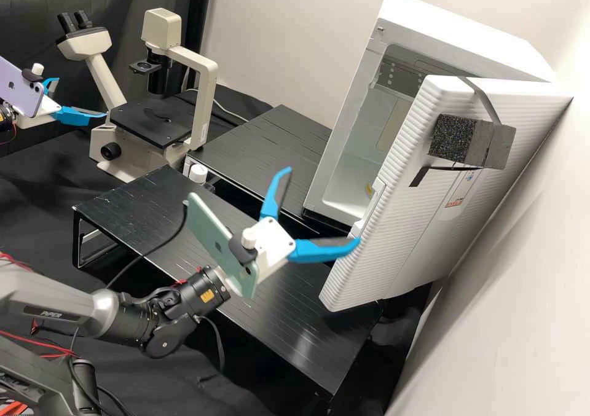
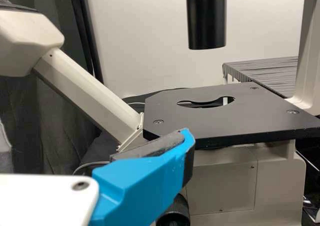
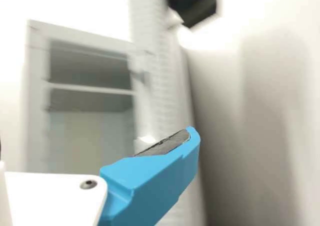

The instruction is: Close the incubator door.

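Beside open incubator door (image 1: pixel 399 225) — right gripper (image 1: pixel 324 206), fingers wide; near microscope (image 1: pixel 207 96) — left gripper (image 1: pixel 82 98), fingers likewise. Orange-marked label (image 1: pixel 455 203) on door.

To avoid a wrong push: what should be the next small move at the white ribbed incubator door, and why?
Probably ease the open, blue-fingered right gripper past the free edge of the door, toward its outer face: the door stands open, and one fingertip appears near that edge.

The ribbed white incubator door (image 1: pixel 393 235) stands open near the wall (image 1: pixel 522 281).
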`<state>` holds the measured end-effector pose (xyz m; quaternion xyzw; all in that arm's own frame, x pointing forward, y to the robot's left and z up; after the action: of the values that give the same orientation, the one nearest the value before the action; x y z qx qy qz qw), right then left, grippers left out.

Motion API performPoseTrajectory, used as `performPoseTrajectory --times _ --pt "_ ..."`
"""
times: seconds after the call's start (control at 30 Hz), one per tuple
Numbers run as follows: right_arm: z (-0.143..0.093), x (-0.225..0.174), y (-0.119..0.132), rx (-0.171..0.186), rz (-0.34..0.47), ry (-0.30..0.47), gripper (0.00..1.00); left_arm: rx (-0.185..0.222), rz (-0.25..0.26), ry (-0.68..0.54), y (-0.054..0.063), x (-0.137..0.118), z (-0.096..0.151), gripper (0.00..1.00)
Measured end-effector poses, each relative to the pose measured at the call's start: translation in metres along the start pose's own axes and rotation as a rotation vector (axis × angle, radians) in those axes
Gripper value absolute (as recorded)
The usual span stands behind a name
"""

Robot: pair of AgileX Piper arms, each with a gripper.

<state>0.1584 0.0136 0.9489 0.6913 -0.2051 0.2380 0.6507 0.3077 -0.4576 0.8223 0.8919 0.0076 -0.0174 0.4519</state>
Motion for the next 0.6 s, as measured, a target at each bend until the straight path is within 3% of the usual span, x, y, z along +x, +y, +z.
performPoseTrajectory --times 0.27,0.6 --pt "0.031 0.013 -0.005 0.008 0.005 -0.15 1.0 0.0 0.0 0.0 0.0 0.0 0.0 1.0" --pt "0.055 0.037 -0.036 -0.051 -0.084 -0.288 1.0 0.0 0.0 0.0 0.0 0.0 0.0 1.0"
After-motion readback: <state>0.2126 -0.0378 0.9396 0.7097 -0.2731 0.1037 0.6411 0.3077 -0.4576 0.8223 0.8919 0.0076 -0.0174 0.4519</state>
